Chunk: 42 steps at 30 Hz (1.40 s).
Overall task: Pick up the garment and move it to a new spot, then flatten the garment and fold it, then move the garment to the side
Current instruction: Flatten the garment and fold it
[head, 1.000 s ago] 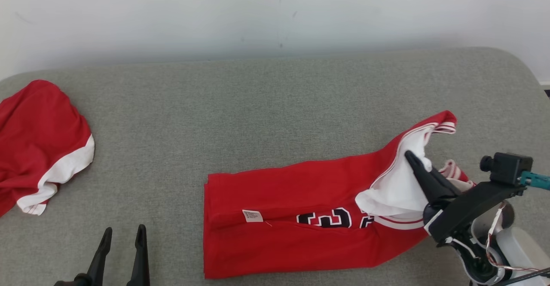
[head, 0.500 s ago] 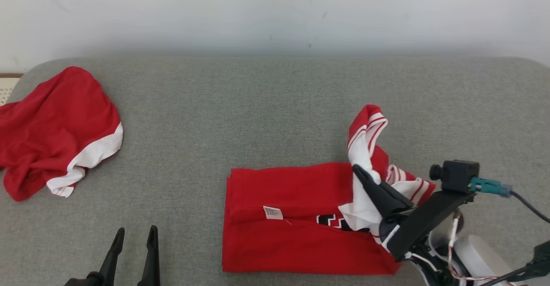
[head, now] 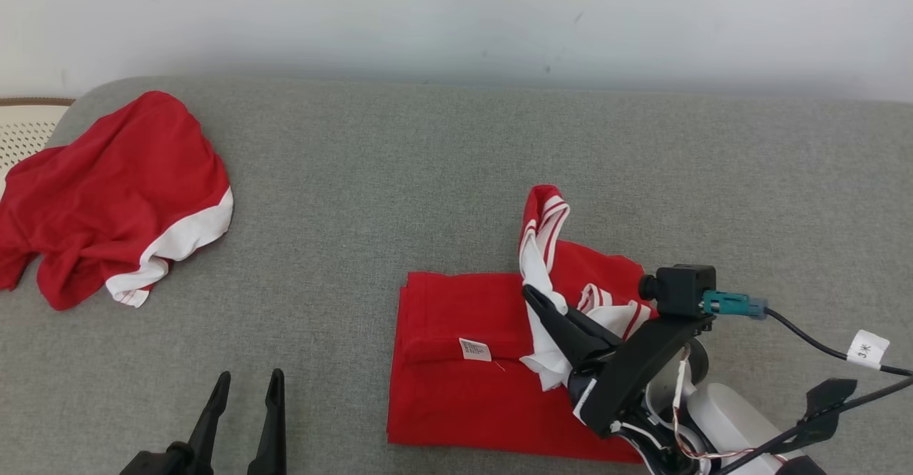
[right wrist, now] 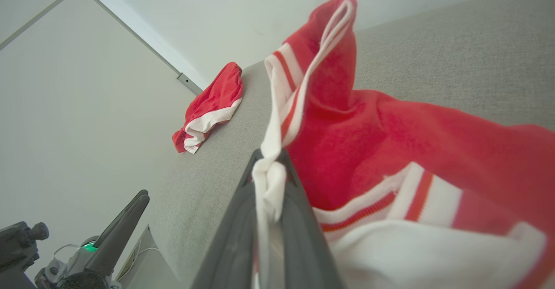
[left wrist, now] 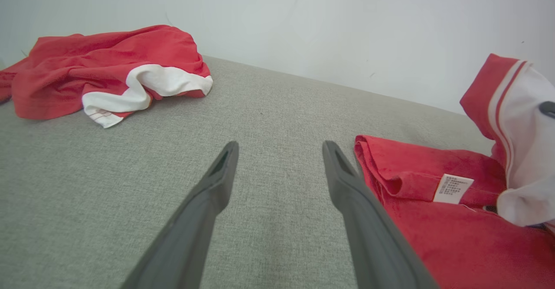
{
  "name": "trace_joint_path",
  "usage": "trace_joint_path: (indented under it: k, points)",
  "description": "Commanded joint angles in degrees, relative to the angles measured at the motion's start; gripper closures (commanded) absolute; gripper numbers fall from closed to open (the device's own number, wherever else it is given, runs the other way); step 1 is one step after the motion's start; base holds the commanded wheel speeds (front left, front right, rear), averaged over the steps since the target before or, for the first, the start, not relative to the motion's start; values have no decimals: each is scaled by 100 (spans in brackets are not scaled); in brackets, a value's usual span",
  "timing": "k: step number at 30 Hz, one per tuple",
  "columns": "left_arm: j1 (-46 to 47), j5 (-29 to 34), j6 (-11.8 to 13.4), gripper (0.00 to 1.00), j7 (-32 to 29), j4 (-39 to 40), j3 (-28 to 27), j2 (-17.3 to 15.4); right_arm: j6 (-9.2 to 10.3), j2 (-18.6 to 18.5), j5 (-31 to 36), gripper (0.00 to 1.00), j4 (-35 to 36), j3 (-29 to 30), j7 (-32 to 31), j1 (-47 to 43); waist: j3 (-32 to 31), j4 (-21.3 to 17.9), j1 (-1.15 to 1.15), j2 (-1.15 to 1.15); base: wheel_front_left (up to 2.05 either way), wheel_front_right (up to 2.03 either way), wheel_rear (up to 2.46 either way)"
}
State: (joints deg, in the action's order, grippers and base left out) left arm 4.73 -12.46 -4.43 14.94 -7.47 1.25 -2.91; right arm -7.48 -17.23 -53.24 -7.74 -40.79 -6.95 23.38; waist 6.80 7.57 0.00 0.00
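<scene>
The garment [head: 463, 382] is a red jersey with white striped trim, lying partly folded on the grey cushion [head: 399, 197] right of centre. My right gripper [head: 533, 297] is shut on its white-trimmed edge and holds that end lifted over the folded body; in the right wrist view the cloth [right wrist: 269, 180] is pinched between the dark fingers [right wrist: 299, 228]. A white label [head: 475, 349] shows on the folded part. My left gripper [head: 248, 382] is open and holds nothing at the lower left, apart from the garment [left wrist: 433, 219], its fingers [left wrist: 217, 180] just above the cushion.
A second red and white garment [head: 114, 197] lies crumpled at the far left of the cushion, also in the left wrist view [left wrist: 108, 72]. A pale wall [head: 456, 11] runs behind. A white perforated object [head: 21, 140] shows at the left edge. Cables [head: 820, 346] trail from the right wrist camera.
The head camera has shifted, so the scene sits further right. My right gripper has carried the trimmed end of the garment leftward over its body, shortening the spread cloth. The left gripper stays open.
</scene>
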Motion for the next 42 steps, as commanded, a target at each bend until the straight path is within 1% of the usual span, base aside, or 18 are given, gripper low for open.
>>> trace_joint_path:
  k: [1,12,20,32,33,35,38,42]
  points:
    - [53,-55,16,0,27,-25,24,-1,-2,38,-23,100,-28,-38,50,77,6,17,0,0,0,0,0]
    - [163,-160,42,0,27,-121,196,-2,-2,335,29,100,-548,-376,225,369,93,136,0,0,0,0,0]
    - [269,-220,56,0,27,-202,296,-1,-2,616,77,100,-1137,-530,424,591,166,226,0,0,0,0,0]
    - [332,-250,40,0,27,-307,373,-1,-2,942,-207,99,-1989,-877,877,820,164,338,0,0,0,0,0]
    - [332,-249,39,0,27,-313,373,-1,-2,958,-244,64,-2045,-916,911,833,161,346,0,0,0,0,0]
    - [329,-244,38,0,27,-318,371,-1,-2,974,-313,0,-2113,-997,972,892,155,353,0,0,0,0,0]
    - [313,-233,44,0,27,-328,353,-2,-2,912,-387,0,-2121,-1109,1107,963,140,349,0,0,0,0,0]
    - [256,-221,44,0,27,-320,310,-2,-2,765,-513,0,-1914,-1221,1383,1048,97,316,0,0,0,0,0]
